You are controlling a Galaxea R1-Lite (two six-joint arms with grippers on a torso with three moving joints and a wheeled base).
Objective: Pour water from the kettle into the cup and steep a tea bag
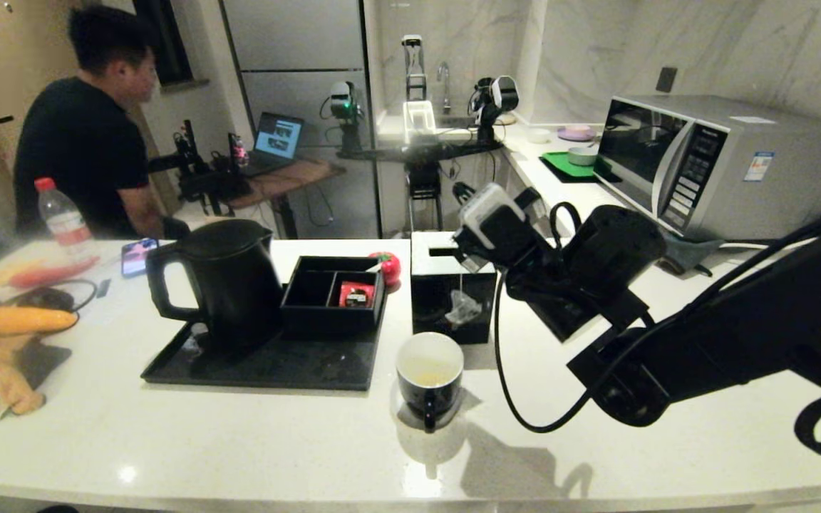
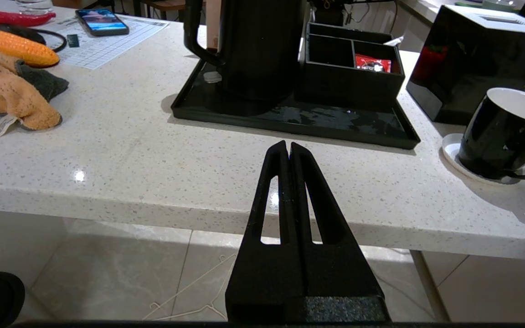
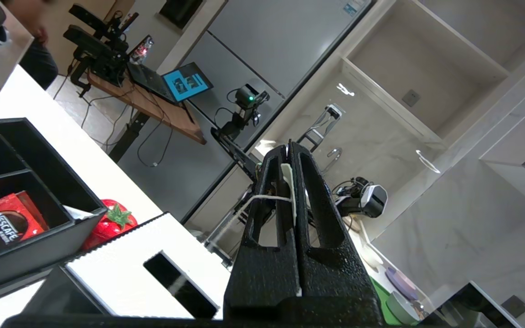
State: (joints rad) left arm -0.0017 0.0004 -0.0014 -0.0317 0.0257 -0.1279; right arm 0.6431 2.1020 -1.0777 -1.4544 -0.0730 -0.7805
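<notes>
Head view shows the cup (image 1: 430, 376) standing on the white counter (image 1: 239, 442), a little pale yellowish water (image 1: 427, 375) in its bottom and its handle turned toward the robot. Above the cup and slightly behind it, the right gripper (image 3: 290, 157) is clamped on the white paper tag (image 3: 288, 182) of the tea bag (image 1: 463, 308), whose string (image 3: 262, 199) runs out sideways between the closed fingers. The pouch hangs free in the air above the cup's far rim, in front of the black tissue box (image 1: 451, 285) that sits just behind the cup. To the cup's left lies a black tray (image 1: 268, 363) carrying the kettle (image 1: 219, 281), upright with its loop handle facing away from the cup, and a divided black box (image 1: 333, 292) with a red packet (image 1: 355, 294) in the compartment nearer the cup. The left gripper (image 2: 288, 148) hovers off the counter's front edge, well short of the cup, its fingers pressed together and holding nothing.
</notes>
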